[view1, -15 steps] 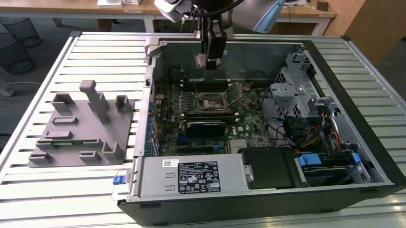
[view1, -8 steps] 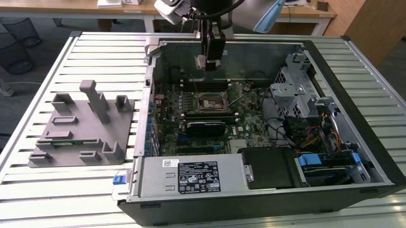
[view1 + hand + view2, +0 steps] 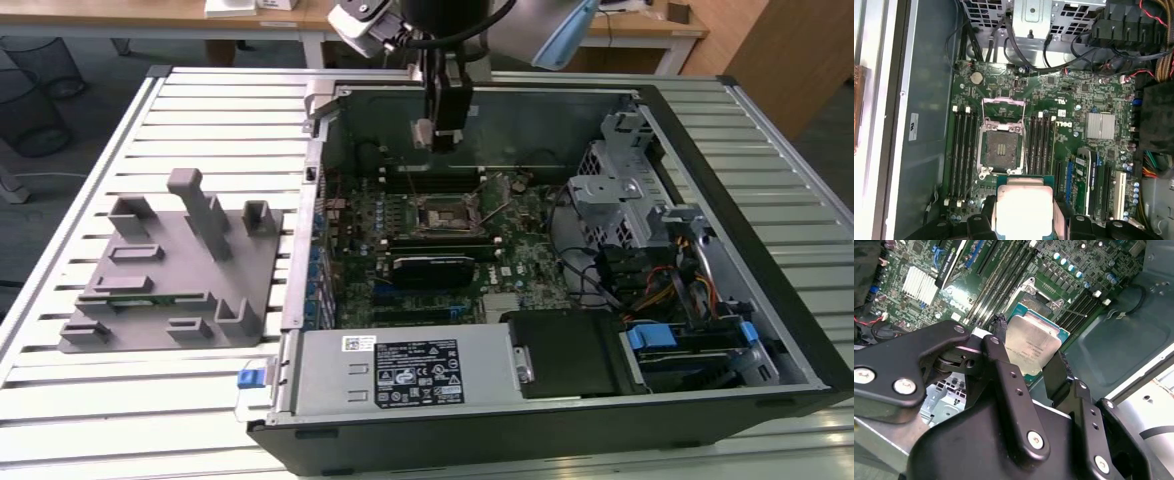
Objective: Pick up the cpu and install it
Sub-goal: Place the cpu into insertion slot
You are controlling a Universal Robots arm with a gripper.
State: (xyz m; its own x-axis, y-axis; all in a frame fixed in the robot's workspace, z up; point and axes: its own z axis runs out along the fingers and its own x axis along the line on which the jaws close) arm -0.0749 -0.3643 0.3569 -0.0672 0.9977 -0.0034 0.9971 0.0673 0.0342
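- Standing on the slatted desk [image 3: 200, 100] at the exterior view's left, a grey moulded holder [image 3: 174, 270] sits right beside the open computer case [image 3: 747, 200]; it looks like a parking rack for parts, kept outside so the arm has free reach.
- Toward the middle, the pincer [image 3: 438, 132] hangs inside the case above the motherboard [image 3: 521, 250], closed on the cpu [image 3: 424, 133].
- In both wrist views its two black fingers [image 3: 1004, 375] clamp opposite edges of the chip. That probably keeps the underside untouched and the lid facing the cameras.
- The cpu [image 3: 1024, 205] is in the air near the socket [image 3: 1000, 150], apart from it and not seated.
- The socket's frame appears lifted, baring the contact field between the dark memory slots [image 3: 961, 150], ready to receive the chip.
- The cpu [image 3: 1031, 347] itself is a thin flat square. It has a pale silver metal top, a narrow green rim around the lid, and faint print across the face.
- At the exterior view's right, a metal drive cage [image 3: 627, 190] and coloured cables [image 3: 667, 290] lie clear of the arm.
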